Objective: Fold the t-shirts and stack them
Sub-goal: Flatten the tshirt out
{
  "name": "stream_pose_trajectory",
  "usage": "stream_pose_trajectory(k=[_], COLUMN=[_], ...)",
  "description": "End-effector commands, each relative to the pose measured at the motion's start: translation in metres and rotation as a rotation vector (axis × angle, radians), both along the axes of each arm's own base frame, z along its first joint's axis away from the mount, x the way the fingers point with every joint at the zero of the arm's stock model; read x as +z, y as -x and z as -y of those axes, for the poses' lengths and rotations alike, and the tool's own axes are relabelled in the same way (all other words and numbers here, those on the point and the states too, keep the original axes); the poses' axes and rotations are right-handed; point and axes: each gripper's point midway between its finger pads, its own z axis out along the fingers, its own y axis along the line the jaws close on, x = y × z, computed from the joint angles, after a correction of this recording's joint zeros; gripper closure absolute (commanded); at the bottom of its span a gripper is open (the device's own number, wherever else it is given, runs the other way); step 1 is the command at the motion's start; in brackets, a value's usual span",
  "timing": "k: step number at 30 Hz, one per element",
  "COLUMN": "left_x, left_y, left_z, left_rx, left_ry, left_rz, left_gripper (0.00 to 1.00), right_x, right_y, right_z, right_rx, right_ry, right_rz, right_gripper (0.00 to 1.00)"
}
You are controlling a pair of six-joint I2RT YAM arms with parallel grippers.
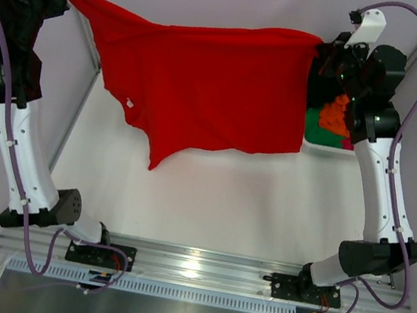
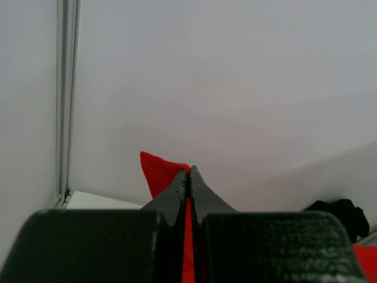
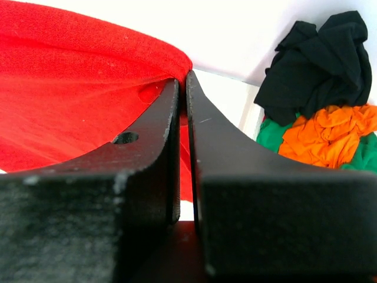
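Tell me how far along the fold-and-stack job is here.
Done: nothing; no folded shirt or stack shows. In hand: the red t-shirt hangs stretched in the air between the left gripper and the right gripper, both shut on its edge, not yet laid flat. Left: fold it, then the black shirt, orange shirt and green shirt, crumpled in a heap by the right arm.

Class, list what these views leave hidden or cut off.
Top view: the right arm covers most of the shirt pile; count unclear.
Top view: the red t-shirt hides the table beneath it.
Left wrist view: the left gripper blocks all but scraps of the red t-shirt.
Right wrist view: the right gripper blocks the red t-shirt's lower part.
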Motion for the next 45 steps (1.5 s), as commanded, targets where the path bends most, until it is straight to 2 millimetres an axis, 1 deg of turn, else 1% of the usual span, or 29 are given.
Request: stream_pose_trajectory(k=[1, 2, 5, 6, 7, 8, 9, 13, 14, 16, 18, 19, 20, 21, 25, 27, 28, 31, 32, 33, 36, 37, 38, 39, 41, 42, 43, 44, 45], left_x=[0.031, 0.038, 0.055, 0.058, 0.058, 0.06, 0.059, 0.079, 0.092, 0.099, 0.103, 0.105, 0.104, 0.099, 0.093, 0.098, 0.1, 0.117, 0.126, 0.13, 0.135, 0.137, 0.134, 0.132, 0.119, 0.118, 0.116, 0.111, 0.11], left_y=[0.024, 0.031, 0.043, 0.045, 0.047, 0.054, 0.056, 0.08, 0.094, 0.103, 0.11, 0.114, 0.113, 0.107, 0.1, 0.105, 0.107, 0.129, 0.143, 0.148, 0.16, 0.161, 0.155, 0.153, 0.133, 0.131, 0.128, 0.122, 0.119], left_z=[0.01, 0.014, 0.016, 0.013, 0.012, 0.011, 0.009, 0.002, 0.006, 0.012, 0.017, 0.019, 0.018, 0.015, 0.016, 0.017, 0.016, 0.018, 0.021, 0.023, 0.026, 0.024, 0.022, 0.022, 0.019, 0.019, 0.018, 0.017, 0.016], left_rx=[-0.021, -0.025, -0.017, 0.003, 0.013, 0.025, 0.036, 0.107, 0.105, 0.086, 0.063, 0.062, 0.065, 0.07, 0.052, 0.053, 0.058, 0.078, 0.077, 0.072, 0.07, 0.078, 0.082, 0.08, 0.071, 0.069, 0.069, 0.069, 0.067], left_ry=[-0.065, -0.072, -0.098, -0.102, -0.104, -0.105, -0.11, -0.14, -0.144, -0.143, -0.141, -0.139, -0.138, -0.127, -0.099, -0.094, -0.095, -0.108, -0.11, -0.11, -0.106, -0.101, -0.091, -0.087, -0.071, -0.069, -0.068, -0.065, -0.064], left_rz=[0.102, 0.124, 0.172, 0.178, 0.175, 0.179, 0.176, 0.235, 0.279, 0.306, 0.326, 0.334, 0.331, 0.311, 0.298, 0.315, 0.323, 0.388, 0.424, 0.442, 0.471, 0.481, 0.466, 0.462, 0.41, 0.407, 0.402, 0.383, 0.376], left_gripper=[0.99, 0.99, 0.99, 0.99, 0.99, 0.99, 0.99, 1.0, 0.99, 0.99, 0.99, 0.99, 0.99, 1.0, 1.0, 0.99, 0.99, 0.99, 0.99, 0.99, 0.99, 0.99, 0.99, 0.99, 0.99, 0.99, 0.99, 0.99, 0.99], right_x=[0.034, 0.037, 0.045, 0.045, 0.042, 0.05, 0.052, 0.069, 0.08, 0.089, 0.1, 0.1, 0.1, 0.099, 0.096, 0.102, 0.108, 0.13, 0.142, 0.146, 0.155, 0.155, 0.15, 0.145, 0.138, 0.134, 0.132, 0.13, 0.128], right_y=[0.011, 0.016, 0.022, 0.019, 0.015, 0.017, 0.018, 0.025, 0.031, 0.038, 0.045, 0.046, 0.046, 0.046, 0.043, 0.047, 0.052, 0.07, 0.08, 0.086, 0.089, 0.088, 0.083, 0.079, 0.071, 0.067, 0.061, 0.059, 0.056], right_z=[-0.004, -0.012, -0.022, -0.018, -0.018, -0.016, -0.014, -0.003, -0.002, -0.007, -0.009, -0.01, -0.011, -0.012, -0.012, -0.013, -0.013, -0.015, -0.016, -0.025, -0.021, -0.02, -0.019, -0.018, -0.01, -0.006, 0.008, 0.012, 0.017], right_rx=[0.02, 0.039, 0.039, 0.009, 0.005, -0.002, -0.011, -0.062, -0.056, -0.037, -0.034, -0.034, -0.043, -0.042, -0.049, -0.048, -0.046, -0.04, -0.036, -0.013, -0.052, -0.056, -0.071, -0.082, -0.115, -0.126, -0.16, -0.155, -0.161], right_ry=[-0.001, 0.004, 0.04, 0.043, 0.038, 0.029, 0.026, 0.015, 0.005, -0.001, 0.007, 0.015, 0.015, 0.022, 0.026, 0.018, 0.015, 0.014, 0.015, 0.024, 0.032, 0.031, 0.038, 0.042, 0.03, 0.022, 0.014, -0.012, -0.017], right_rz=[0.111, 0.124, 0.159, 0.158, 0.142, 0.153, 0.153, 0.2, 0.222, 0.244, 0.273, 0.275, 0.273, 0.271, 0.267, 0.283, 0.301, 0.357, 0.387, 0.398, 0.411, 0.404, 0.39, 0.377, 0.35, 0.335, 0.324, 0.314, 0.306], right_gripper=[1.0, 1.0, 1.0, 1.0, 1.0, 1.0, 1.0, 1.0, 1.0, 1.0, 1.0, 1.0, 1.0, 1.0, 1.0, 1.0, 1.0, 1.0, 1.0, 1.0, 1.0, 1.0, 1.0, 1.0, 1.0, 1.0, 1.0, 1.0, 1.0])
